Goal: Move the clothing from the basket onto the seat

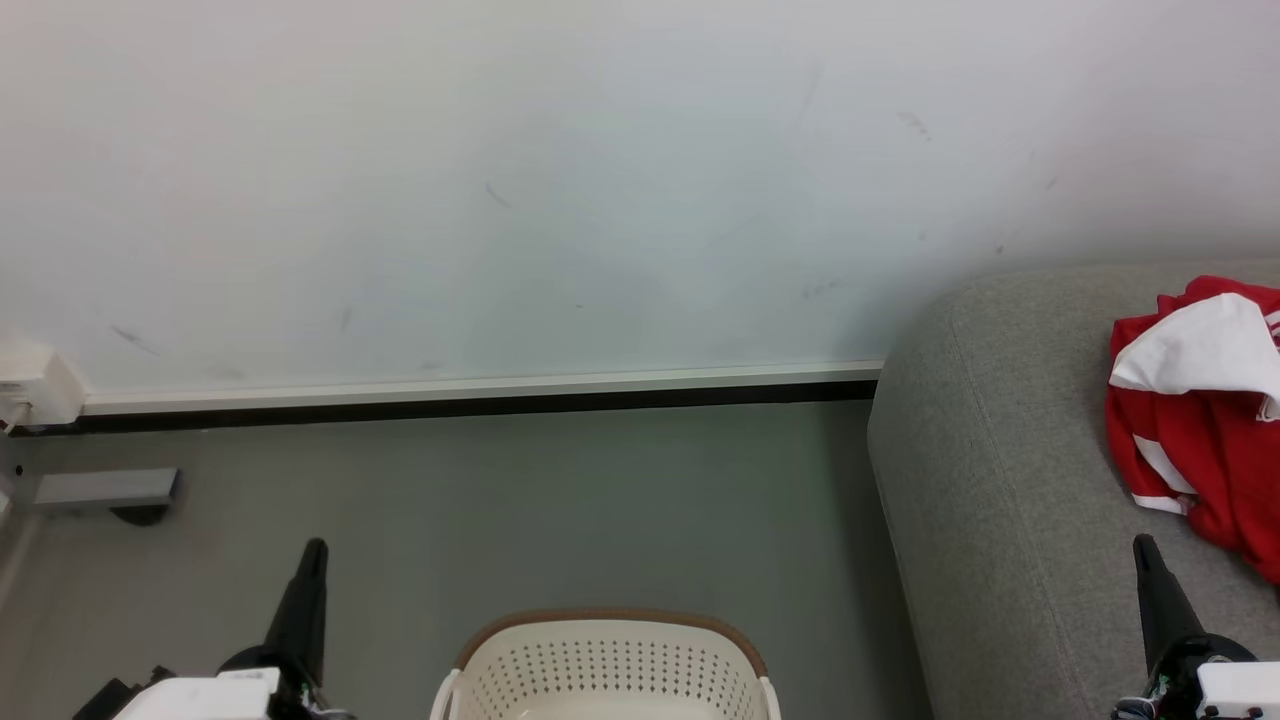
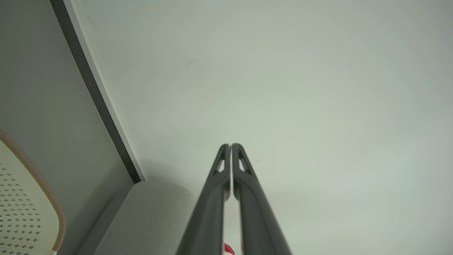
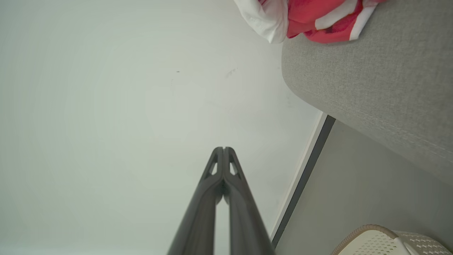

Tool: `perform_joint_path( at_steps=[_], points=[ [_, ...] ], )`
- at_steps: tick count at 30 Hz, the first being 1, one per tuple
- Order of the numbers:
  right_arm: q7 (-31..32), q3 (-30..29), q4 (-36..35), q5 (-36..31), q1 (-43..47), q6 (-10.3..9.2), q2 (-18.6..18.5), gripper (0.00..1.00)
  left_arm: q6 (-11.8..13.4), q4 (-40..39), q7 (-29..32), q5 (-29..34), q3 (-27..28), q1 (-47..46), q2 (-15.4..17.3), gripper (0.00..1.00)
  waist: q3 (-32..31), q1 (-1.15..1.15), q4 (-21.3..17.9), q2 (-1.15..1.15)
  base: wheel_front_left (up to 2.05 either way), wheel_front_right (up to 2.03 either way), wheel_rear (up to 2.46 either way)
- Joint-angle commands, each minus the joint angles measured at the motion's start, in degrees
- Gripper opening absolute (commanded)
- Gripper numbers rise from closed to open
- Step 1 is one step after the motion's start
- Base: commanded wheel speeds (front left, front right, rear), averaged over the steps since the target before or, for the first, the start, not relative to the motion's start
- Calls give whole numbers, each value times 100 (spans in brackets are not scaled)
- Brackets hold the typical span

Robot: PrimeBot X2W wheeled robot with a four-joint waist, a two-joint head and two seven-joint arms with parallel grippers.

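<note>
Red and white clothing (image 1: 1205,410) lies crumpled on the grey seat (image 1: 990,480) at the right; the right wrist view shows the clothing (image 3: 315,17) at the seat (image 3: 371,81) edge. The cream basket (image 1: 605,665) with a brown rim stands on the floor at the bottom centre; its inside is mostly cut off by the frame. My left gripper (image 1: 315,548) points up left of the basket, shut and holding nothing, fingertips together (image 2: 230,146). My right gripper (image 1: 1143,545) hovers over the seat's front, shut and holding nothing (image 3: 224,148).
A pale wall (image 1: 560,180) with a white and black skirting board (image 1: 480,395) runs behind grey floor (image 1: 560,510). A white socket box (image 1: 35,385) and a grey bracket (image 1: 105,490) sit at the far left.
</note>
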Motion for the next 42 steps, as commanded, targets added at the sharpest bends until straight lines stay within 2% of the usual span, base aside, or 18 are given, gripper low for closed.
perform_joint_path(
  at_steps=[1,9,42],
  points=[
    [32,-36,-40,88,-56,2,14,0,-46,-31,38,-156,19,-66,44,0,3,0,1,0,0,0,0],
    [114,-112,-46,304,-83,2,41,0,-58,-47,108,-419,26,-87,45,0,28,0,10,0,0,0,0],
    [114,-129,-43,269,-84,2,50,0,-53,-46,106,-410,25,-82,44,0,28,0,10,0,0,0,0]
  ],
)
